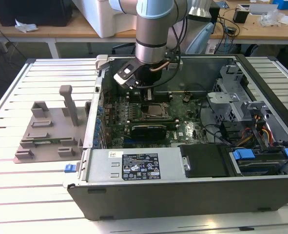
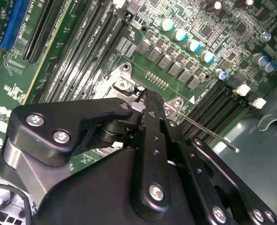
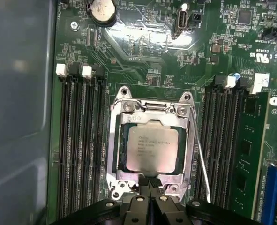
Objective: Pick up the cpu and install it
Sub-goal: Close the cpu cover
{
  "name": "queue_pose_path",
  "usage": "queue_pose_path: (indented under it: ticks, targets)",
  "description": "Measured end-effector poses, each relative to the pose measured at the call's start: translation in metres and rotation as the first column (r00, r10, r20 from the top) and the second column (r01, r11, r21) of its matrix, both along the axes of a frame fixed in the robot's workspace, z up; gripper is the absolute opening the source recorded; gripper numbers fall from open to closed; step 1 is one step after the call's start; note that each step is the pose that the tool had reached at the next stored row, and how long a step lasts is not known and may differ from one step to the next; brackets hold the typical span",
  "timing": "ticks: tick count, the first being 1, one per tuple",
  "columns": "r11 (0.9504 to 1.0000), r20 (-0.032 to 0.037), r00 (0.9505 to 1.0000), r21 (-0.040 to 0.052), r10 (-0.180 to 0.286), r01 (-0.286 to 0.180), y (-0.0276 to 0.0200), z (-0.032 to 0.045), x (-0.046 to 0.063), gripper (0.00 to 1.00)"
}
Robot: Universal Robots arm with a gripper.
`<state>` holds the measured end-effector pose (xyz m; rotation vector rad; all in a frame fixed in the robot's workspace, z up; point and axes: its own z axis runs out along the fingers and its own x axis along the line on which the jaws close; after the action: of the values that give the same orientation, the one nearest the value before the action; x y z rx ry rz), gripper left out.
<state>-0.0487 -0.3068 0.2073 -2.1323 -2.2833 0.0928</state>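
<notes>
I'm watching the gripper closest to the lens in the first wrist view. Its two fingers are pressing together with nothing between them, and the tips are sitting at the edge of the socket frame. Just past them the cpu is lying flat inside that frame (silver top up). A thin lever is running along one side, with memory slots beyond. In the exterior view the arm is reaching down into the open case.

a black-and-white label on the power supply, near edge of the case, carries print too fine to read. faint lines on the cpu and white markings on the motherboard are equally illegible.
</notes>
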Motion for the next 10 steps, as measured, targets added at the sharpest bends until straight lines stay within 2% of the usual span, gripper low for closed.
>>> queue_pose_path:
  ticks: [3, 6, 10]
  targets:
    - [1.0, 0.0, 1.0, 0.0002, 0.0, 0.0, 0.0, -0.0016, 0.001, 0.11]
    - [1.0, -0.0002, 1.0, 0.0002, 0.0, 0.0, -0.0001, -0.0022, 0.007, 0.11]
    - [1.0, 0.0, 1.0, 0.0005, 0.0, 0.0, 0.0, 0.0017, 0.015, 0.11]
